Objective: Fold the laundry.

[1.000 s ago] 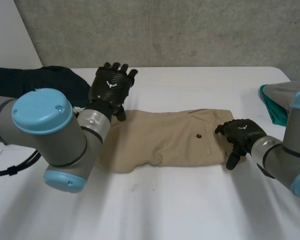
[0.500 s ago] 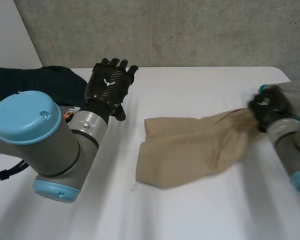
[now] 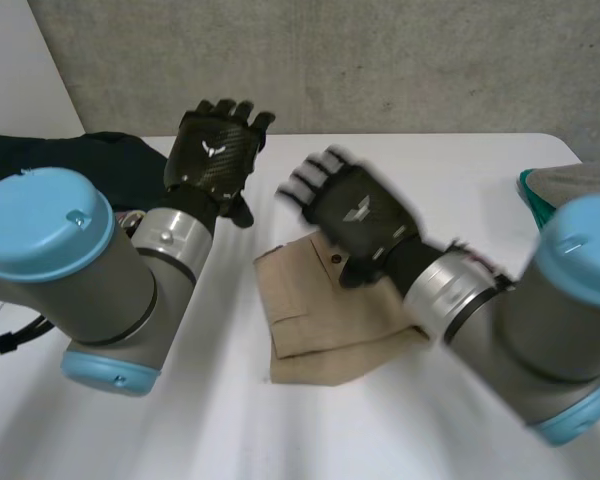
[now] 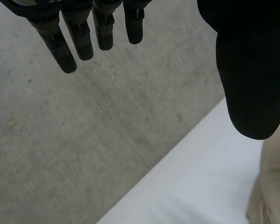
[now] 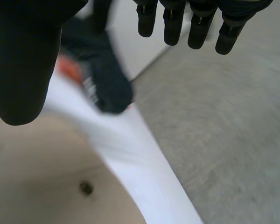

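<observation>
Just beneath right hand [image 3: 355,215], folded tan trousers [image 3: 320,320].

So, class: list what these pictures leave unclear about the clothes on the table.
- Head view: the tan shorts are partly hidden behind the right arm.
- Head view: the green and grey garment is cut off by the edge and that arm.
- Right wrist view: the dark shape beyond the shorts is too blurred to identify.
</observation>
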